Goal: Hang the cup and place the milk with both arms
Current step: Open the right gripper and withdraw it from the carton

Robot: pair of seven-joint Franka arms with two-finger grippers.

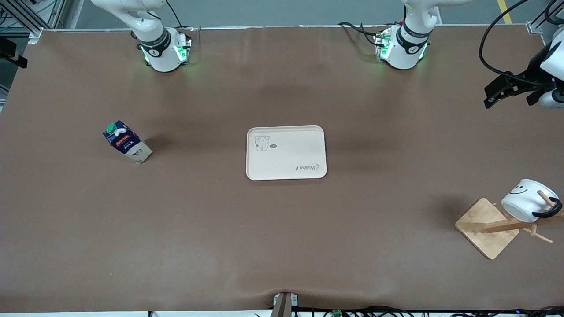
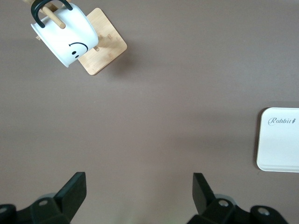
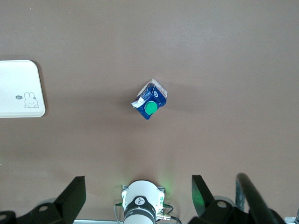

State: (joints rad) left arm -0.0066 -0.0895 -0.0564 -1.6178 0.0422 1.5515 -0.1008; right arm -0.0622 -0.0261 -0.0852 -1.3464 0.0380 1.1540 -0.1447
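The white cup (image 1: 524,200) with the smiley face hangs by its black handle on a peg of the wooden rack (image 1: 487,226), near the left arm's end of the table; the left wrist view shows the cup (image 2: 65,35) there too. The milk (image 1: 127,143) stands upright on the table toward the right arm's end, its green cap up (image 3: 150,103). My left gripper (image 1: 491,94) is open and empty, high over the table (image 2: 138,182). My right gripper (image 3: 138,193) is open and empty, high above its own arm's base.
A pale tray (image 1: 286,152) with a rabbit drawing lies at the table's middle, empty. The rack's square bamboo base (image 2: 105,46) sits close to the table's edge. Cables run along the edge nearest the front camera.
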